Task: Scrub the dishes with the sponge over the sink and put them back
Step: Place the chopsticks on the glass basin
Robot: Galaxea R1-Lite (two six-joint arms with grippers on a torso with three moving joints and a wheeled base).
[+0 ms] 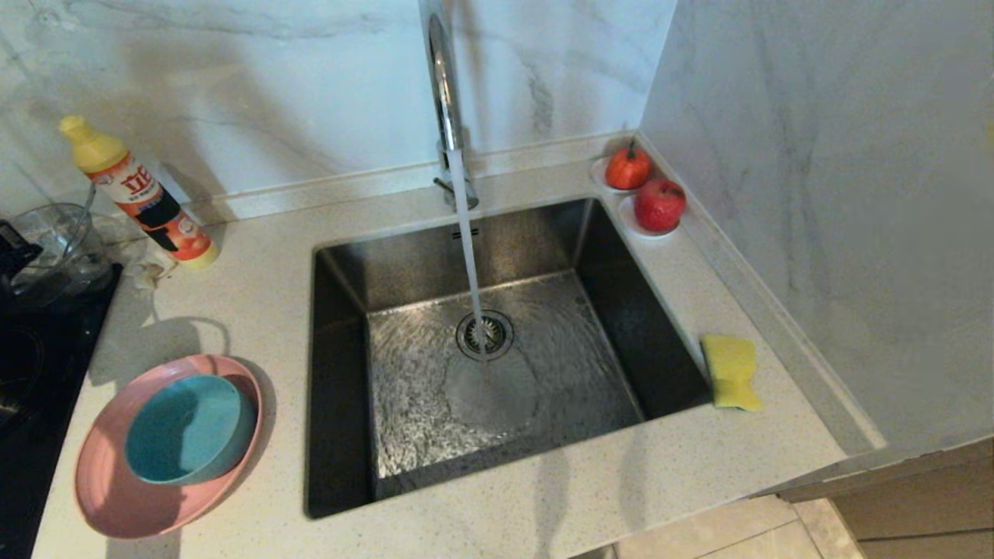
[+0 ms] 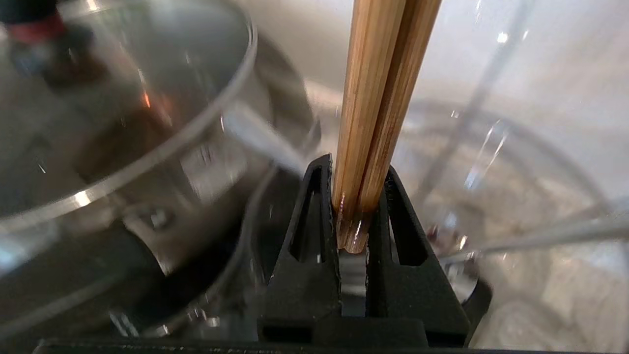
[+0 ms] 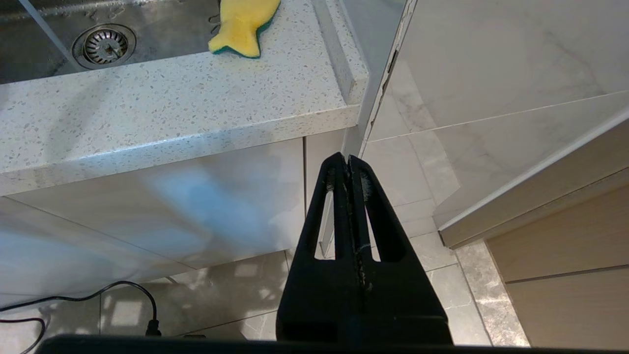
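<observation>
- Water runs from the tap (image 1: 444,93) into the sink (image 1: 497,357).
- Teal bowl (image 1: 190,427) sits in the pink plate (image 1: 116,481) on the desk (image 1: 256,310), left of the sink; sponge (image 1: 730,371) lies right.
- Left claw (image 2: 355,196) grips wooden chopsticks (image 2: 378,98) beside a glass bowl (image 2: 516,196).
- Right claw (image 3: 348,172), pressed closed and empty, hangs below the desk edge.

Left gripper (image 2: 353,179) sits far left of the sink (image 1: 342,373), pinching a pair of chopsticks (image 2: 378,98) that run straight out past its fingertips. Glass bowl (image 2: 491,196) just ahead of it, lidded pot (image 2: 147,162) beside that. Bowl (image 1: 190,427) sits in the plate (image 1: 116,497) on the counter (image 1: 543,497), between that gripper and the sink. Bottle (image 1: 144,194) leans behind them. Right gripper (image 3: 348,169) hangs below the counter edge; sponge (image 3: 243,24) lies above and ahead of it, beside the sink.
</observation>
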